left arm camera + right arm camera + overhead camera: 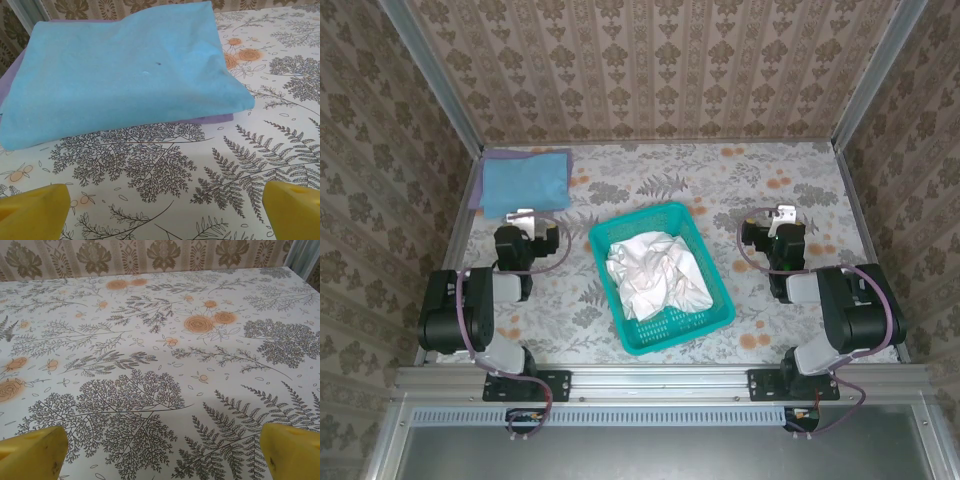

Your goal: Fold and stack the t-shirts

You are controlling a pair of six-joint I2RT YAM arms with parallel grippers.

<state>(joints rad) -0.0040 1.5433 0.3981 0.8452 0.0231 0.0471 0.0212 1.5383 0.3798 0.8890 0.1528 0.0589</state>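
Yellow fingertips [31,214] of the left gripper [162,212] frame the near edge of the left wrist view, spread wide with nothing between them. The right gripper [161,452] stands just as wide over bare floral-printed worktop [165,365], also empty.

- Light blue folded cotton t-shirt [125,75]: far-left corner of the worktop, just ahead of the left gripper, lying on a lilac cloth layer [220,119] that peeks out under its near edge.
- Flat rectangle, long axis roughly left to right across the worktop. Collar end cannot be told.
- Off-white crumpled cotton t-shirt [655,275]: inside the teal plastic mesh basket [675,330], mid-worktop between the two arms.
- A loose heap, no collar or hem readable. It stretches along the basket's long axis, far-left to near-right.

Risks, as judged:
- Cloth may snag in the mesh, so a lift drags or tips the light basket.
- One pinch on a random bunch would bring the shirt up twisted, with sleeves and hem hard to find for folding.
- The left gripper sits close to the blue shirt; a careless sweep could push its near edge and undo the fold.
- The stack sits tight against the left wall, so there is little room to lay the second shirt squarely on top.
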